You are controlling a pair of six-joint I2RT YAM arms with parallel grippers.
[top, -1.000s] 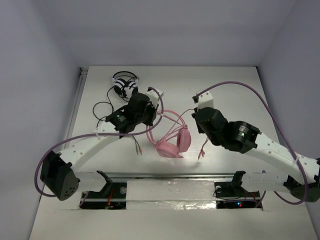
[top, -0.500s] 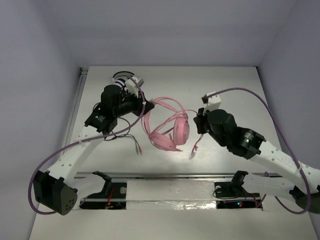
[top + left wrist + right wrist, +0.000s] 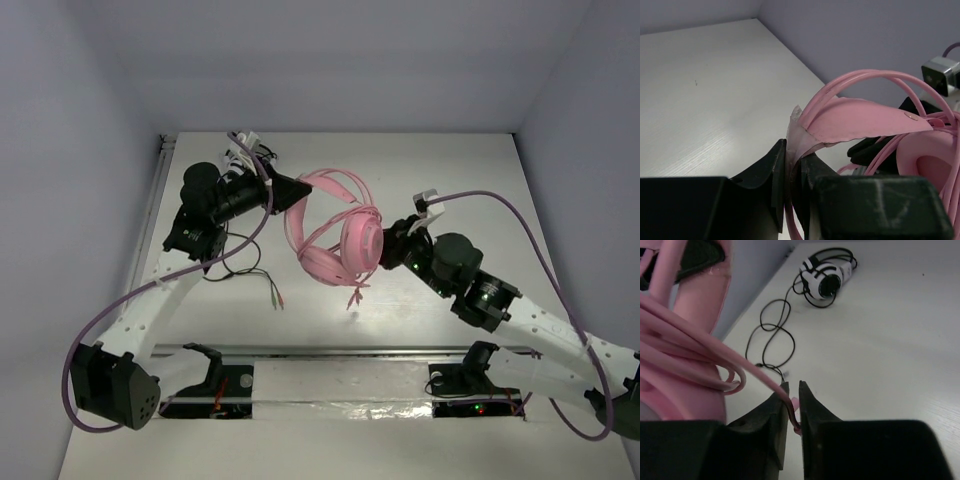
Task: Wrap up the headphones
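— Where are the headphones [image 3: 340, 240]?
— You're holding them up between both grippers, above the middle of the table [image 3: 450, 170], with the earcups [image 3: 362, 245] low.
— What does the left gripper [image 3: 794, 155] have?
— Your left one is clamped tight on the middle of the headband [image 3: 860, 120].
— And the right gripper [image 3: 793, 390]?
— It pinches the cable [image 3: 752, 371], and loops of it lie against an earcup. The black-and-white headphones [image 3: 826, 279] rest on the table at far left.
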